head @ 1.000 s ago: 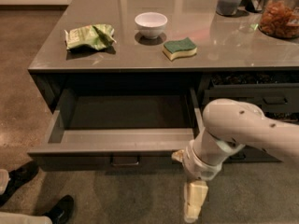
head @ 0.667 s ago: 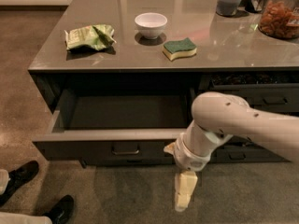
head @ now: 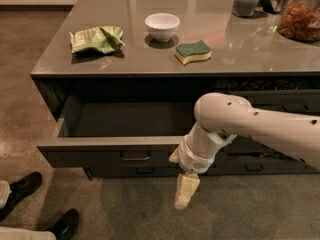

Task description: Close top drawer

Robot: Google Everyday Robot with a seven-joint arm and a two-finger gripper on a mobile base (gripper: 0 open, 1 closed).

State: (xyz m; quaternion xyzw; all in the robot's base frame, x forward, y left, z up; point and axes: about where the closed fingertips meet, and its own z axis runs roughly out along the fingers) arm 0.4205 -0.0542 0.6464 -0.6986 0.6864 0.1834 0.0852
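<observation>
No legible text, nor on claw (head: 186, 190) by top drawer (head: 115, 143)

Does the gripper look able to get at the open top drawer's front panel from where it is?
Probably yes: the gripper hangs low in front of the top drawer, right of its handle, with nothing visible between them.

My gripper (head: 186, 190) is pale cream and hangs at about 6 o'clock in the view, at 4 o'clock from the dark metal handle (head: 135, 157). My arm (head: 260, 126) above it is off-white with a few small dark dots. The top drawer (head: 85, 156) has a dark-grey front and a plain grey inside. The countertop (head: 150, 59) is glossy grey. On it is a white bowl (head: 162, 26). At the bowl's 4 o'clock lies a sponge (head: 193, 51), green on top and yellow beneath, and at its 9 o'clock a crumpled green packet (head: 97, 39). At 2 o'clock a jar (head: 300, 14) shows orange-brown contents. Black shoes (head: 22, 186) sit at 8 o'clock on the grey-green floor (head: 125, 209).
</observation>
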